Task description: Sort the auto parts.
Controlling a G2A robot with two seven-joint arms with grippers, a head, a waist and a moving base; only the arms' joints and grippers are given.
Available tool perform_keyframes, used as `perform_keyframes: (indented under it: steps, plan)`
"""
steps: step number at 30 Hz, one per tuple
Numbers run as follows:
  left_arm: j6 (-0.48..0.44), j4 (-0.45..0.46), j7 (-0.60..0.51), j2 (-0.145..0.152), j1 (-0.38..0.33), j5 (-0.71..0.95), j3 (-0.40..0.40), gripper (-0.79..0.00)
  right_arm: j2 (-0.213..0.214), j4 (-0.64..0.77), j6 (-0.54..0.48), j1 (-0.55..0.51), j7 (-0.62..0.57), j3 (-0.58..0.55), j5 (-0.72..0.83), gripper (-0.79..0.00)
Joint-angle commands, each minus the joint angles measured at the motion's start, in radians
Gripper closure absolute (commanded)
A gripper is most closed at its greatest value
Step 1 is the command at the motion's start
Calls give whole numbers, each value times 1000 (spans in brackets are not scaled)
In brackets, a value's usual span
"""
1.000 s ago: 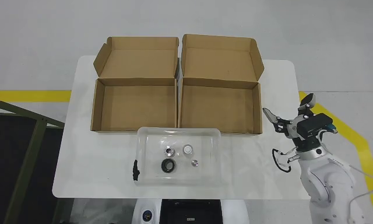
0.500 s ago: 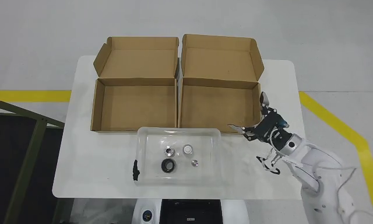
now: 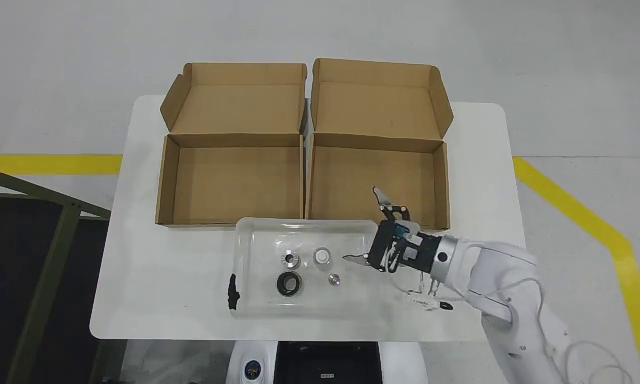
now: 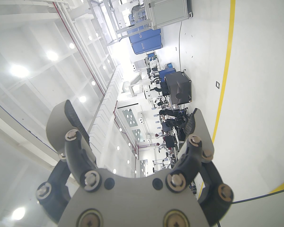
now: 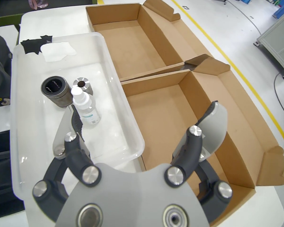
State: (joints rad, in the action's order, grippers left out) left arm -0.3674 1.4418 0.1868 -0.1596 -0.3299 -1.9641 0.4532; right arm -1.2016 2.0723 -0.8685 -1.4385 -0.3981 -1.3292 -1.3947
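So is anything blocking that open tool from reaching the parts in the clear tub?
Nothing visible does. The open right tool hangs over the rim of the clear plastic tray, one finger close beside the small white-capped clear bottle. The black cylindrical bearing and small silver metal cylinder stand just behind that bottle, uncovered.

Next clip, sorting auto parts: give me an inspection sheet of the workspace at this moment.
Surface: white table.
Job's things: clear tray holds black bearing, metal sleeve, small bottle, second metal piece; left box and right box open, nothing inside.
Clutter: black scrap and white tissue at the tray's left end.
Pincers: right pincer open above the tray's right end; left pincer open, aimed away from the table.
Cables: black cable on the floor.
Surroundings: yellow floor line, green cart.
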Motion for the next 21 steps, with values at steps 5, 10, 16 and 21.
perform_keyframes:
  steps: [5, 10, 16, 21]
  plan:
    - [0, 0, 0, 0, 0, 0, 0, -785, -3, -54, -19, 57, -49, 105, 7, -785]
    - [0, 0, 0, 0, 0, 0, 0, -785, -3, -72, -31, 78, -66, 167, -4, -785]
    - [0, 0, 0, 0, 0, 0, 0, -785, 0, -76, -45, 85, -82, 215, -19, -785]
    - [0, 0, 0, 0, 0, 0, 0, -785, 1, -90, -46, 98, -83, 252, -22, -785]
